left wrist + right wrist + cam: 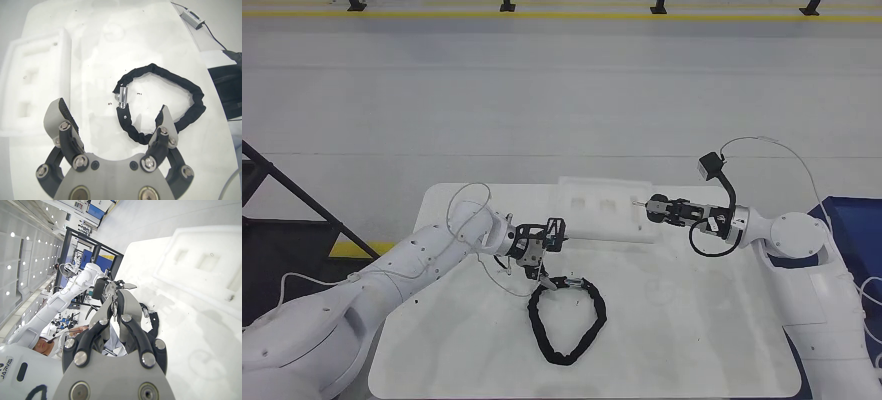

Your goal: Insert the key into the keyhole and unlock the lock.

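Out on the open white tabletop (pixel 712 335), away from its rounded corners, one chain lock (pixel 567 322) lies in a loose loop. Its links are sleeved in soft black fabric, and its two ends meet at a short polished chrome cylinder (pixel 123 96). The left gripper (pixel 112 105) hangs just above that cylinder end, its two metal fingers with ribbed black pads spread wide and holding nothing. The right gripper (pixel 115 298) is well apart from the lock, over the tabletop near a foam block, with its fingers pressed together on one thin metal key (pixel 114 311). The single white foam block (pixel 607 212) has a grainy surface and several rectangular pockets. Around the tabletop is a pale grey floor (pixel 542 100) crossed by a yellow line (pixel 562 14).
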Robot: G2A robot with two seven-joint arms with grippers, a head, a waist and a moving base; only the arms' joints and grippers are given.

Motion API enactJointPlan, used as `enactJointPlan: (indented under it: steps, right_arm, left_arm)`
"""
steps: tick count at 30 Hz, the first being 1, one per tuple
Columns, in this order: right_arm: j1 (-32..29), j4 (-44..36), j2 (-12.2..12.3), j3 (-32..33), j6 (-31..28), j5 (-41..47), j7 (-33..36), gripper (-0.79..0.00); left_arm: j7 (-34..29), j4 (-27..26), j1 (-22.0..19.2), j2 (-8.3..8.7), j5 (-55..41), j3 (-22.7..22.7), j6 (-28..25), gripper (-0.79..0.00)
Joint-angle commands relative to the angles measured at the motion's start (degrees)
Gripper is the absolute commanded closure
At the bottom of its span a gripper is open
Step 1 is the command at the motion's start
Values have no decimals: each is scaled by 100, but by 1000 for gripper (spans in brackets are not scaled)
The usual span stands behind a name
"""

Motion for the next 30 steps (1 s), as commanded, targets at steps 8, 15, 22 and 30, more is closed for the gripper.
enactJointPlan:
  steps: [8, 15, 22, 30]
  right_arm:
    - [0, 0, 0, 0, 0, 0, 0, 0]
    - [0, 0, 0, 0, 0, 0, 0, 0]
    - [0, 0, 0, 0, 0, 0, 0, 0]
    - [0, 0, 0, 0, 0, 0, 0, 0]
  left_arm:
    - [31, 1, -2, 2, 0, 0, 0, -785]
    - [31, 1, -2, 2, 0, 0, 0, -785]
    - [446, 105, 455, 13, -86, -157, 287, -785]
    - [1306, 366, 817, -163, 799, -98, 832, -785]
